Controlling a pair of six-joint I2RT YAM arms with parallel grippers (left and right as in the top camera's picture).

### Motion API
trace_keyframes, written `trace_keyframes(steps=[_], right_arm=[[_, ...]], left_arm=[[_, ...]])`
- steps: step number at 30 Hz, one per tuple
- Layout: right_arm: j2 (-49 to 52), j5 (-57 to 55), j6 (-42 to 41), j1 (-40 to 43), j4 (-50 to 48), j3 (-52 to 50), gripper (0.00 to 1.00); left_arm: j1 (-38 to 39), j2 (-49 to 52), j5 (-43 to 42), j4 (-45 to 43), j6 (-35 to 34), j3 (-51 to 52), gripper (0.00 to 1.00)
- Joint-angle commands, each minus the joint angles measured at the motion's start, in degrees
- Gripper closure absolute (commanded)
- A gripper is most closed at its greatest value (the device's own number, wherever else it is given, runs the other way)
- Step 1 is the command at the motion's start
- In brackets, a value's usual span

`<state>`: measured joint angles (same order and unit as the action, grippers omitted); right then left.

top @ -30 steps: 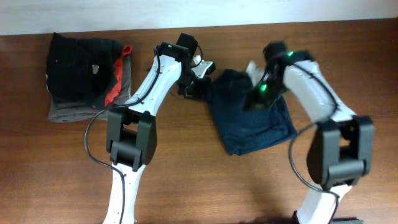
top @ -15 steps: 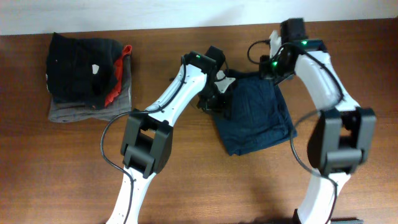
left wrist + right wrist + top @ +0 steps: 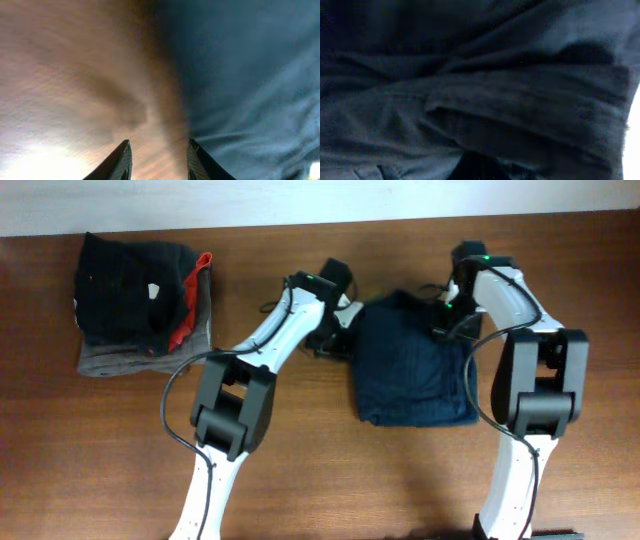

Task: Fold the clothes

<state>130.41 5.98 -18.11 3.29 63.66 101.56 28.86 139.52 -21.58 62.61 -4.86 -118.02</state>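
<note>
Over the last second the blue garment [image 3: 412, 370] has gone from a skewed, slanting bundle to a neat rectangle. Its sides now run roughly square to the desk [image 3: 320, 460] edge, and its top flap is laid flat. I judge this piece is essentially folded, with little left but a final tidy or a move over to the stack of folded clothes [image 3: 140, 300], which sits well apart at the far left.

The left arm has dropped lower beside the cloth. The left claw [image 3: 336, 332] now sits low at the garment's left edge. In the wrist view the left claw [image 3: 157, 152] has its fingers [image 3: 122, 160] apart with bare wood between them. They grip nothing, and the blue fabric lies just beside them on the right.

The right arm has dropped down from the far edge, so the right claw [image 3: 452, 320] is now over the garment's upper right corner. Its wrist camera shows only dark folds of cloth at close range, so I cannot tell whether that claw is apart, together or pinching fabric.
</note>
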Motion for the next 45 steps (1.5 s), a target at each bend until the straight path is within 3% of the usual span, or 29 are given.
trace_keyframes(steps=[1, 5, 8, 11, 20, 23, 29, 34, 40, 45], right_arm=[[2.2, -3.3, -7.0, 1.2, 6.3, -1.2, 0.96], [2.2, 12.6, -8.3, 1.2, 6.9, -2.0, 0.96], [2.2, 13.5, -8.4, 1.2, 4.5, -2.0, 0.96], [2.2, 12.4, -8.3, 1.4, 3.4, -2.0, 0.96], [2.2, 10.7, -8.3, 1.7, 2.6, -2.0, 0.96], [2.2, 10.7, -8.3, 1.7, 2.2, -2.0, 0.96], [0.2, 9.8, 3.5, 2.3, -3.1, -0.7, 0.96], [-4.5, 9.9, 5.9, 3.7, -2.8, 0.8, 0.96], [-4.3, 9.9, 6.2, 2.9, -2.2, 0.2, 0.96], [-4.4, 9.9, 12.9, 1.7, -6.3, 0.0, 0.95]], left_arm=[[-2.2, 1.0, 1.4, -2.2, -0.9, 0.2, 0.61], [-3.1, 0.9, -3.3, -0.9, -0.9, -0.1, 0.57], [-4.0, 0.8, -13.7, 2.9, -0.9, -0.4, 0.55], [-3.8, 0.8, -17.1, 6.6, 1.2, -0.4, 0.56], [-0.5, 0.8, -17.2, 11.6, 4.4, -0.4, 0.92], [1.4, 0.8, -15.6, 12.7, 5.6, -0.4, 0.99], [4.4, 2.5, -7.0, 11.9, 4.8, -0.1, 0.99], [2.2, 5.7, 5.2, 10.4, -0.5, -0.1, 0.99], [-3.2, 5.8, 6.5, 1.2, -0.5, -0.5, 0.99], [-6.4, 5.8, 6.4, -4.8, -0.6, -1.0, 0.99]])
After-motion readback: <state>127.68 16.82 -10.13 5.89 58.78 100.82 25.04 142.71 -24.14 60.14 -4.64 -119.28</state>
